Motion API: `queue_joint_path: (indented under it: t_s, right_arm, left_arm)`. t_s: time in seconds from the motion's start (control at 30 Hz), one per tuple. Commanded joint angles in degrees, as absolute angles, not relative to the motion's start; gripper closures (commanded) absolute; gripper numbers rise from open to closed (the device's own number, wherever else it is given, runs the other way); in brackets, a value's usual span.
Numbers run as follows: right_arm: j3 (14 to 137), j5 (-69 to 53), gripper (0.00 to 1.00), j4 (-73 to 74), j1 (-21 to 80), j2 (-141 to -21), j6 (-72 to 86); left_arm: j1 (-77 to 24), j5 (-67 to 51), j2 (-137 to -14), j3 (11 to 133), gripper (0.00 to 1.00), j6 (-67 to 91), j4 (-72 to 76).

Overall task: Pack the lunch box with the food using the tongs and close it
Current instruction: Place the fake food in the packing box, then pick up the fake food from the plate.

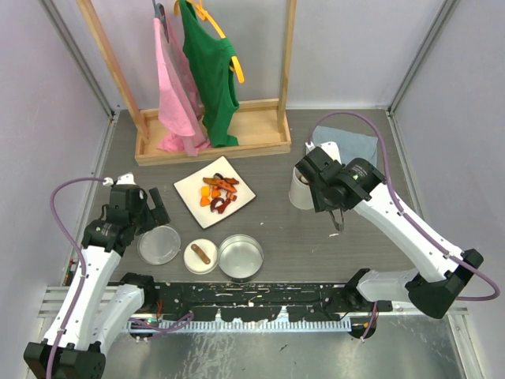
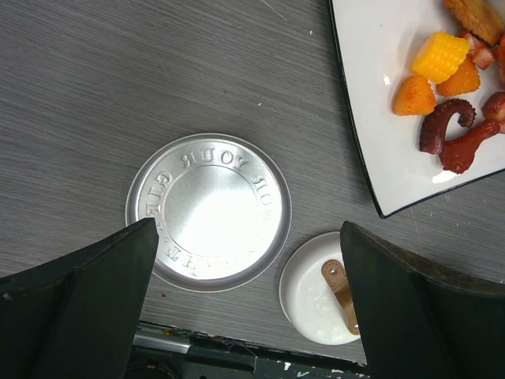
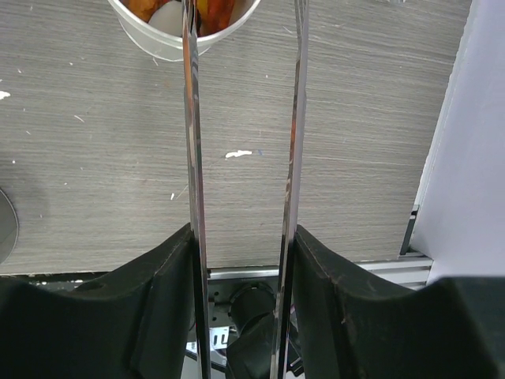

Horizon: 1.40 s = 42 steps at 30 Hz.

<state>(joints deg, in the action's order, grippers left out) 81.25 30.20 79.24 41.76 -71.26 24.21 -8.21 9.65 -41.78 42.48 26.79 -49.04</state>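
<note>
R gripper point(image 3: 241, 237) clamped on the tongs point(image 3: 192, 118) — arms run fwd from its fingers, over the cup point(image 3: 154, 38) w/ food point(image 3: 211, 11) inside. L gripper point(image 2: 248, 229) spread wide — flat lid point(image 2: 209, 209) lies under its gap.

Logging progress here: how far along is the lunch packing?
Done: food in the cup. In hand: right gripper holds the tongs. Left: more pieces on the plate, wide tin empty, lid off.

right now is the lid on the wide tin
No, the lid lies apart, left of the small white lid, and the wide tin stands open.
</note>
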Motion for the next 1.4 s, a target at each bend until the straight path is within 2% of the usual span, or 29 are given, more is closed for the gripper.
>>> queue_joint_path:
  t_s: [0.0, 0.23, 0.7, 1.07, 1.37]
  right_arm:
    - [84.9, 31.38, 0.47, 76.48, 41.42, -70.03, 25.44]
    - [88.79, 23.63, 0.48, 69.81, 41.49, -69.5, 27.13]
    - [80.63, 6.32, 0.49, 52.11, 41.76, -65.34, 32.57]
    - [81.39, 7.97, 0.49, 49.42, 50.21, -72.96, 32.76]
    - [82.2, 9.4, 0.49, 50.58, 52.99, -79.03, 31.84]
  left_arm:
    - [-8.0, 9.16, -41.76, 43.24, 0.0, 27.26, -46.41]
    - [-8.0, 8.99, -40.29, 42.82, 0.0, 27.16, -45.74]
    - [-8.01, 8.0, -40.7, 42.89, 0.0, 26.98, -45.62]
    - [-8.0, 7.9, -41.06, 42.93, 0.0, 26.9, -45.75]
    - [-7.99, 8.07, -41.37, 42.97, 0.0, 26.9, -45.7]
